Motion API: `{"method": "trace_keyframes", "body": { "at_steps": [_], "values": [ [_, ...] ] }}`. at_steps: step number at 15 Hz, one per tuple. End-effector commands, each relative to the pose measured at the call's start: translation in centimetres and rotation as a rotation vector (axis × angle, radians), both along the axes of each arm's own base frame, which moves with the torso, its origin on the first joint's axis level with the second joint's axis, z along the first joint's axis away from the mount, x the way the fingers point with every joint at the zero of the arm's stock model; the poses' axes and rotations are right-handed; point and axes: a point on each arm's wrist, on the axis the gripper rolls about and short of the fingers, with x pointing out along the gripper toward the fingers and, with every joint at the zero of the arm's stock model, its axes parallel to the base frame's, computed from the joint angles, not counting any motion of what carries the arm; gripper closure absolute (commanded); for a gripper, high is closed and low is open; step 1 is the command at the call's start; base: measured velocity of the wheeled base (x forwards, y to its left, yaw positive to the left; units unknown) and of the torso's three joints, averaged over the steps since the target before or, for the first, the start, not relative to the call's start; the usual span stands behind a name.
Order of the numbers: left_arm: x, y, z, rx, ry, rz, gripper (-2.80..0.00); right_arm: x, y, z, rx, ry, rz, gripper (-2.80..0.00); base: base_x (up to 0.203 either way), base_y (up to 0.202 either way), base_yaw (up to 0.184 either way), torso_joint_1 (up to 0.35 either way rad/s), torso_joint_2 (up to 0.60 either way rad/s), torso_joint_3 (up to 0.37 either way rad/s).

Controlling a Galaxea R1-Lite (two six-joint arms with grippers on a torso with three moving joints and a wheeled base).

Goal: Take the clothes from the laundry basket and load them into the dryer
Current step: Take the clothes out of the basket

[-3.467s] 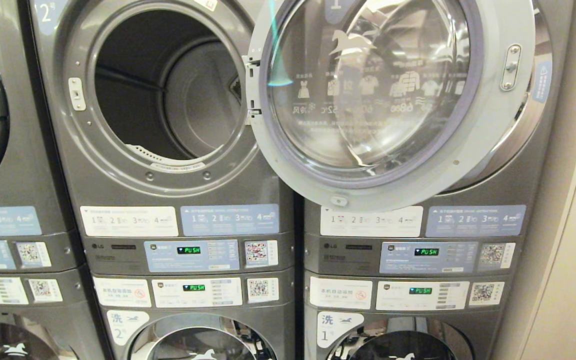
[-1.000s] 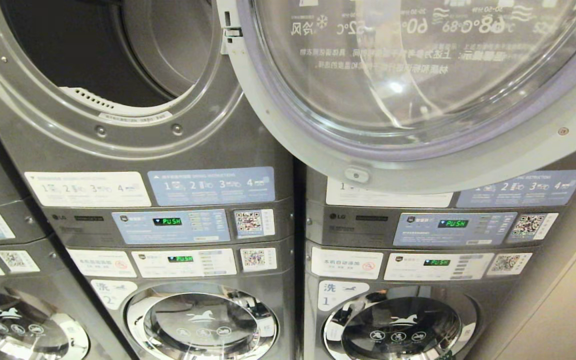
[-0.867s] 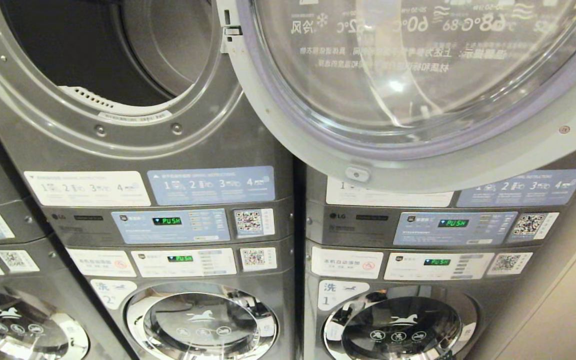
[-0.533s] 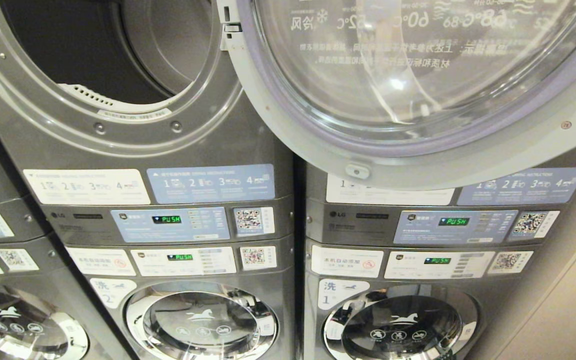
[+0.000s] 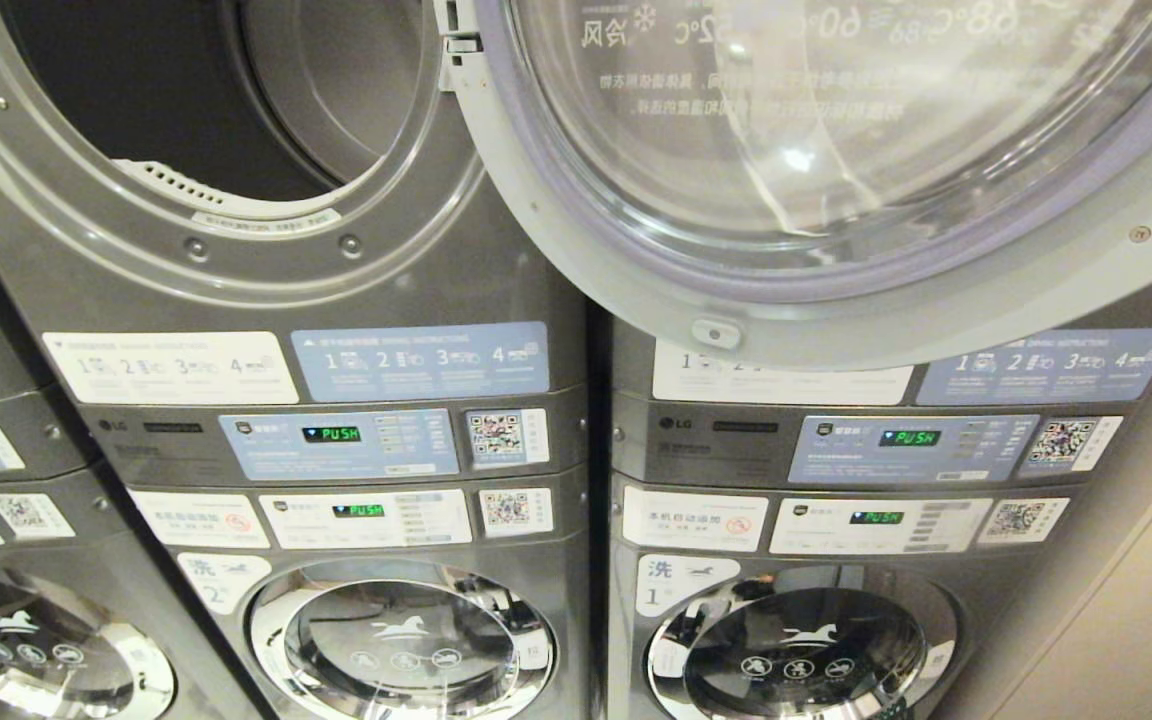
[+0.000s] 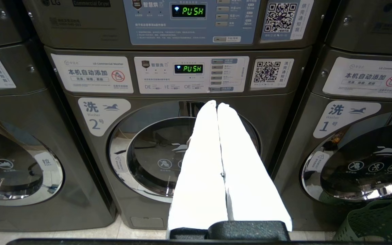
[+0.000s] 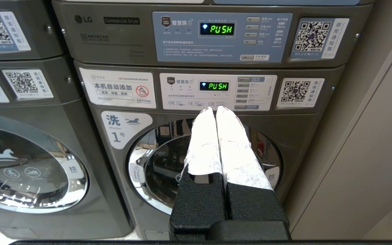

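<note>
Clothes: none visible in any view. Only a corner of the green perforated laundry basket (image 6: 376, 221) shows, on the floor in front of the washer marked 1, at the edge of the left wrist view; its contents are out of sight.

Dryer (image 5: 236, 110): upper unit of the stack marked 2, drum open and apparently empty. Its door (image 5: 836, 180) is swung wide to the robot's right, covering the front of the neighbouring upper unit.

Left gripper (image 6: 217, 105): white fingers pressed together, holding nothing, pointing at the washer door below the open dryer. Right gripper (image 7: 215, 109): fingers likewise pressed together and empty, pointing at the washer marked 1.

Handling, judged: fabric should be light, soft and limp, not fragile. It will drape and trail once lifted, and may snag on the basket's perforations or rim. Best hold is probably a bunched fold near the middle of a garment, pinched deep between the fingers, not a loose hem. Lift well clear before carrying up to the drum opening.

Task status, judged: loading not yet begun.
</note>
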Motion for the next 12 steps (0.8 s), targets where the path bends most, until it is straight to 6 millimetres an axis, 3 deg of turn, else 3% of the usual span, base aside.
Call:
{"method": "trace_keyframes", "body": {
  "at_steps": [1, 12],
  "values": [
    [-0.01, 0.00, -0.01, 0.001, -0.001, 0.000, 0.00, 0.00, 0.00, 0.00, 0.000, 0.000, 0.001, 0.00, 0.000, 0.000, 0.000, -0.046, 0.10, 0.051],
    [-0.01, -0.01, -0.01, 0.003, -0.001, 0.000, 0.00, 0.00, 0.00, 0.00, 0.000, 0.000, 0.001, 0.00, 0.000, 0.000, 0.000, -0.061, 0.13, 0.068]
  ]
}}
